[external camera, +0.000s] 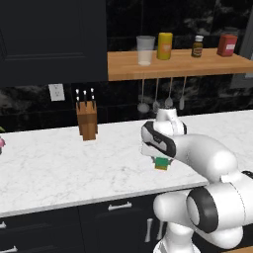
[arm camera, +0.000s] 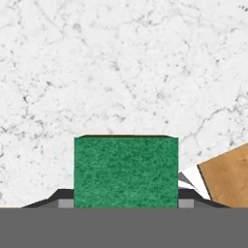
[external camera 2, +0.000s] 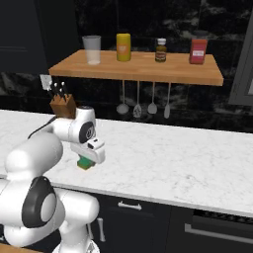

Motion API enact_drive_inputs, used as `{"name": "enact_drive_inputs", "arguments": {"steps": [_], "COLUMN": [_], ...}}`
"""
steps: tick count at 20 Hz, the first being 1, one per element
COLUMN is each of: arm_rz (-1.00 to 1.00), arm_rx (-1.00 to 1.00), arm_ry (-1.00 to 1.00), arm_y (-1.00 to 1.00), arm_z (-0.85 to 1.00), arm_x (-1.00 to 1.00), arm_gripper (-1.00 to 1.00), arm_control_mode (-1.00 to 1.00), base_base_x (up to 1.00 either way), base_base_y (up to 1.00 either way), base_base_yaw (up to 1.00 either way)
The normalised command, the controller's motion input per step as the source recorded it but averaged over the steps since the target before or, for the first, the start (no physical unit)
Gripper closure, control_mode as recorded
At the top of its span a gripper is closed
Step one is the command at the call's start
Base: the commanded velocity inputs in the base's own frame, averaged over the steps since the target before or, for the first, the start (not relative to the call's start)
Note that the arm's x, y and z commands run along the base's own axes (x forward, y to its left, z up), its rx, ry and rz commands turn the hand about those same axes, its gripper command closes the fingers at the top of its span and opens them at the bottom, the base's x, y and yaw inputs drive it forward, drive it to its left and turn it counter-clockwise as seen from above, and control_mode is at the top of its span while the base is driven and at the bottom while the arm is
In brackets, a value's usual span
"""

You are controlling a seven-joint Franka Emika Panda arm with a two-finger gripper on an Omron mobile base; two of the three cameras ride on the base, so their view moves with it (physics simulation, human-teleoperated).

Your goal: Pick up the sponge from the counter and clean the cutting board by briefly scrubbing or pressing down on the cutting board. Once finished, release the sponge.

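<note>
The sponge (arm camera: 126, 172) shows its green top between my two dark fingertips (arm camera: 65, 197), and my gripper (arm camera: 126, 201) is shut on it. In the base views the sponge (external camera: 161, 163) (external camera 2: 85, 163) hangs under the hand with its yellow layer downward. It is low over the white marble counter (external camera: 74, 163) (external camera 2: 173, 158) (arm camera: 121, 63), near the front edge. Whether it touches the marble I cannot tell. My gripper (external camera: 160, 159) (external camera 2: 87, 159) points straight down. The cutting board is out of view.
A wooden knife block (external camera: 87, 120) (external camera 2: 63, 105) stands at the back of the counter. The wall shelf (external camera: 178, 65) (external camera 2: 138, 66) carries a cup, jars and a red box, with utensils hanging below. A light wooden corner (arm camera: 227, 179) shows in the hand view; what it belongs to is unclear.
</note>
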Motion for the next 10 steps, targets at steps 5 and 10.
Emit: {"name": "enact_drive_inputs", "arguments": {"steps": [5, 10], "arm_rz": [-0.26, -0.21], "arm_rx": [-0.02, -0.05], "arm_ry": [0.09, 0.0], "arm_y": [-0.52, -0.08], "arm_z": [0.55, 0.67], "arm_x": [-0.18, -0.46], "arm_gripper": [1.0, 1.0], "arm_control_mode": [-1.0, -1.0], "base_base_x": [0.0, 0.0], "base_base_y": [0.0, 0.0], "base_base_yaw": [0.0, 0.0]}}
